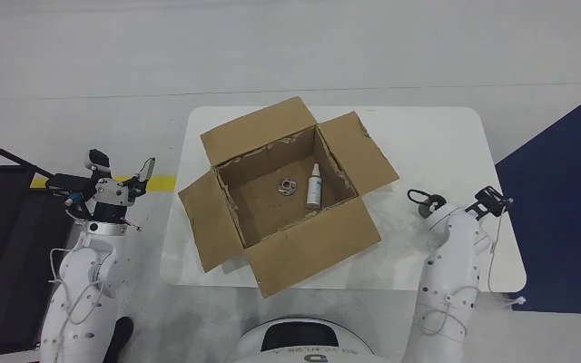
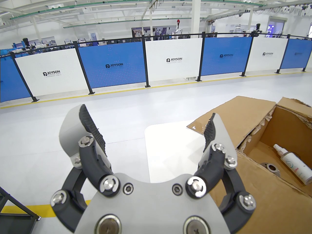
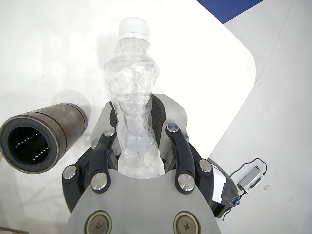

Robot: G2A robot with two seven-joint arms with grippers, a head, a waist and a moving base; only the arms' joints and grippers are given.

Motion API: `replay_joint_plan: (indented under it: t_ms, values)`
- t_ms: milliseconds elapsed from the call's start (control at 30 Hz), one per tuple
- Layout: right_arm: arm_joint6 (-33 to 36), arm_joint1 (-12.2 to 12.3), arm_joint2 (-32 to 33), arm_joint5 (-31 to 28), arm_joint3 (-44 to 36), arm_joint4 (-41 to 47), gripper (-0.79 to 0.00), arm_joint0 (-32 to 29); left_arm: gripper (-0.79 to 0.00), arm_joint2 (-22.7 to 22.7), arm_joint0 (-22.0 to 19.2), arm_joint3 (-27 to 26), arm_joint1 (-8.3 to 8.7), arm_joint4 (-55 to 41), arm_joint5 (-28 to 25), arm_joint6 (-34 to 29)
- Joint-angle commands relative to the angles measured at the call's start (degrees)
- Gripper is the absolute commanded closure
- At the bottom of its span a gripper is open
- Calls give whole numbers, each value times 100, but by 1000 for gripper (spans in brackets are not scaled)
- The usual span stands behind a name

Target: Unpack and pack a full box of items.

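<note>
An open cardboard box [image 1: 309, 243] stands mid-table with its flaps spread. Inside lie a white spray bottle [image 1: 314, 189] and a metal flange [image 1: 287, 187]; the left wrist view shows the box [image 2: 243, 115], the spray bottle [image 2: 292, 165] and the flange [image 2: 270, 166] too. My left gripper [image 2: 146, 120] hangs open and empty off the table's left side [image 1: 121, 165]. My right gripper [image 3: 135, 113] is shut on a crumpled clear plastic bottle [image 3: 132, 74] with a white cap, low over the table's right part. A dark metal cylinder [image 3: 41, 137] stands right beside it [image 1: 419, 196].
The white table [image 1: 436, 136] has bare surface behind and to the right of the box. A blue panel [image 1: 545, 181] stands past its right edge, a black frame [image 1: 18, 227] at the far left. A small grey device with a cable [image 3: 251, 180] lies on the floor.
</note>
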Motion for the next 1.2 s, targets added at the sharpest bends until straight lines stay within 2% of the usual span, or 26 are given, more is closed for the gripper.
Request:
replay_joint_plan:
  t_ms: [0,133,267,367,533,633,733,900,1000,1167]
  values:
    - [-26,1,66,27,-42,118,0,-10,-785,0,0,0,0,0,0,0]
    - [-93,10,171,93,-192,441,0,-83,-785,0,0,0,0,0,0,0]
    - [-327,17,319,328,-478,1180,0,-194,-785,0,0,0,0,0,0,0]
    - [-566,29,507,567,-992,2218,0,-440,-785,0,0,0,0,0,0,0]
    - [-977,-3,708,977,-2235,4640,0,-1101,-785,0,0,0,0,0,0,0]
    - [-1030,-31,684,1030,-2731,5807,0,-1354,-785,0,0,0,0,0,0,0]
    - [-965,-49,600,888,-3065,6528,0,-1487,-785,0,0,0,0,0,0,0]
    - [-1170,-52,124,465,-3398,6991,0,-1667,-785,0,0,0,0,0,0,0]
    - [-1202,-29,-207,396,-3398,6871,0,-1757,-785,0,0,0,0,0,0,0]
    - [-1202,-29,-207,396,-3398,6871,0,-1757,-785,0,0,0,0,0,0,0]
